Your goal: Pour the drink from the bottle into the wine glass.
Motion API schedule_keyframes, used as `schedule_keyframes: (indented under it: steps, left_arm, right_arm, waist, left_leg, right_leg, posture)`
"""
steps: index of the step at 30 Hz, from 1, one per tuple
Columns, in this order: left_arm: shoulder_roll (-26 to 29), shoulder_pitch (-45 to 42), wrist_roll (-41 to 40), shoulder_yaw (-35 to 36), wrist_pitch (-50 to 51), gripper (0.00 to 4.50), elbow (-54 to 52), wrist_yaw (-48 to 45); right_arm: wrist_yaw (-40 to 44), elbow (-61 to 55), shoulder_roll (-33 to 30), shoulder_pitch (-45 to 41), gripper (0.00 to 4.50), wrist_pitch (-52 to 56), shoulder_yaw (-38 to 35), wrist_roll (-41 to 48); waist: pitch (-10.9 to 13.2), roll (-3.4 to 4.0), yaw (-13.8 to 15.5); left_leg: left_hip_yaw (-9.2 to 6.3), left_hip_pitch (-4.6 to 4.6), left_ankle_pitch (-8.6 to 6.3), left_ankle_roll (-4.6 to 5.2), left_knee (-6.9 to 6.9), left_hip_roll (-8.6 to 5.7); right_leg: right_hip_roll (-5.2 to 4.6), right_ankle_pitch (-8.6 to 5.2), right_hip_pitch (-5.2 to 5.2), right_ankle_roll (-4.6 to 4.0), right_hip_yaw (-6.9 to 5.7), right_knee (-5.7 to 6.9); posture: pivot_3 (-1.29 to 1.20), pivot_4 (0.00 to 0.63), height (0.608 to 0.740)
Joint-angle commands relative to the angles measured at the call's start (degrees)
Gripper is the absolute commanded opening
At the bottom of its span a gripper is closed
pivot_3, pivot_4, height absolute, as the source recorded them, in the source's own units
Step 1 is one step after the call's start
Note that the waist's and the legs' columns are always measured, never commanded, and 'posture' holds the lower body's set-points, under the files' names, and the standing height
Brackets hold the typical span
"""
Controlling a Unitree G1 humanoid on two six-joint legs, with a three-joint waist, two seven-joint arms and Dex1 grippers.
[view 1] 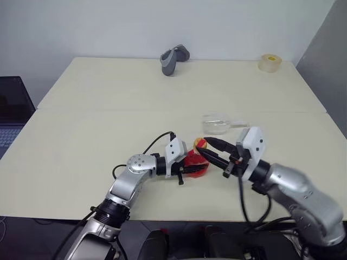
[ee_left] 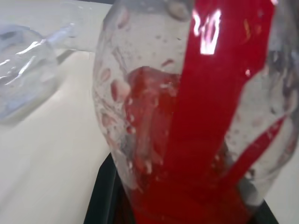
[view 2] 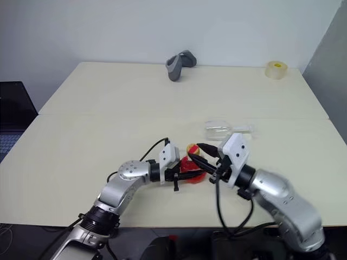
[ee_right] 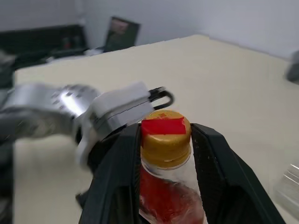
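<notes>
Pouring has not begun: the left gripper fingers grip the bottle of red drink near the tabletop front, the right gripper fingers sit on both sides of its cap, and the glass lies empty just beyond.

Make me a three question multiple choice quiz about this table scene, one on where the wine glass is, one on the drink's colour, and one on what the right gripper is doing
1. Where is the wine glass?
A. Lying on its side on the table, beyond the bottle
B. Upright at the table's far edge
C. Held in the left gripper

2. What colour is the drink?
A. Green
B. Bright red
C. Colourless

3. What is the right gripper doing?
A. Holding the glass stem
B. Resting flat on the table
C. Straddling the cap of the bottle, a finger on either side

Answers:
1 A, its bowl and stem lie flat.
2 B, red fills the bottle held by the left gripper.
3 C, the right wrist view shows fingers flanking the cap.
</notes>
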Motion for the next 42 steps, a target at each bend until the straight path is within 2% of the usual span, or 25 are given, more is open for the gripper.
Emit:
schedule_keyframes:
  steps: [1,4,7,8,12,15,18,22,32,42]
  left_arm:
    - [2.2,0.0,0.1,-1.5,-0.5,1.03,-0.1,-4.9]
    - [1.2,-1.0,0.6,-0.6,-1.3,1.03,1.5,-3.1]
    - [-0.9,-1.5,0.7,1.1,-1.2,1.03,2.9,0.6]
    - [-1.5,-1.6,0.7,1.6,-1.2,1.03,3.2,1.7]
    - [-3.5,-1.3,1.8,2.8,-3.3,1.02,4.5,5.7]
    - [-5.5,-1.1,3.4,2.7,-5.7,1.01,5.8,9.0]
    - [-7.3,-0.9,4.4,2.9,-6.7,1.01,6.8,11.7]
    - [-7.9,-0.2,5.0,2.2,-7.5,1.01,6.8,12.1]
    - [-6.9,0.3,5.9,1.7,-8.9,1.01,7.2,10.9]
    - [-7.0,-0.4,5.7,2.0,-9.1,1.01,8.4,9.9]
  right_arm:
    - [9.7,6.9,-5.1,-5.2,1.25,2.1,-2.7,3.9]
    - [11.7,7.0,-6.5,-6.4,1.25,3.8,-2.1,6.4]
    - [7.3,3.9,-4.0,-3.4,1.25,4.3,-2.9,7.9]
    - [5.5,2.8,-2.9,-2.3,1.98,4.5,-3.4,8.5]
    - [-2.6,-3.2,1.1,2.4,3.35,4.0,-4.8,7.7]
    - [-11.8,-6.8,6.6,3.9,4.36,1.6,-4.0,2.2]
    - [-18.4,-9.0,11.5,4.6,4.37,-0.2,-0.5,-3.4]
    - [-22.9,-7.2,14.7,4.5,4.37,-3.0,3.0,-11.0]
    - [-21.0,-4.1,14.0,4.4,4.37,-7.9,5.8,-19.1]
    - [-19.0,-4.9,12.8,5.4,4.37,-9.0,5.8,-21.7]
  waist:
    - [0.0,0.00,0.1]
    - [0.0,0.00,0.3]
    - [0.0,-0.01,0.5]
    - [0.0,-0.02,0.6]
    - [0.0,-0.04,0.8]
    - [0.0,-0.01,0.6]
    - [0.0,0.02,0.5]
    - [0.0,0.02,0.5]
    - [0.0,0.03,0.4]
    - [0.0,0.05,0.4]
  left_leg:
    - [-0.01,0.00,0.00,0.01,-0.02,0.02]
    - [-0.07,-0.07,-0.01,0.02,-0.02,0.04]
    - [-0.06,-0.15,-0.02,0.03,0.00,0.01]
    - [-0.06,-0.17,-0.02,0.04,0.02,-0.02]
    - [-0.03,-0.20,-0.02,0.03,0.13,-0.08]
    - [-0.04,-0.14,0.00,0.05,0.11,-0.06]
    - [-0.06,-0.13,0.02,0.05,0.09,-0.05]
    - [-0.02,-0.14,0.02,0.04,0.09,-0.07]
    - [-0.01,-0.11,0.02,0.04,0.06,-0.06]
    - [-0.02,-0.11,0.02,0.04,0.06,-0.06]
  right_leg:
    - [0.03,0.03,0.02,-0.06,-0.02,-0.03]
    - [0.02,0.03,0.01,-0.16,-0.08,-0.08]
    - [-0.03,0.02,0.01,-0.14,-0.05,-0.15]
    - [-0.09,0.01,0.01,-0.12,-0.05,-0.15]
    - [-0.16,0.07,0.00,0.00,0.02,-0.12]
    - [-0.14,-0.02,0.00,0.22,0.03,-0.07]
    - [-0.13,-0.04,0.00,0.26,0.01,-0.06]
    - [-0.14,0.03,-0.01,0.13,0.05,-0.08]
    - [-0.12,0.04,-0.01,0.11,0.05,-0.08]
    - [-0.12,0.05,0.00,0.09,0.03,-0.08]
  posture:
    - [0.00,0.150,0.740]
    - [0.00,0.150,0.740]
    - [0.00,0.150,0.740]
    - [0.00,0.150,0.740]
    - [0.00,0.150,0.740]
    - [0.00,0.150,0.740]
    - [0.00,0.150,0.740]
    - [0.00,0.150,0.740]
    - [0.00,0.150,0.740]
    - [0.00,0.150,0.740]
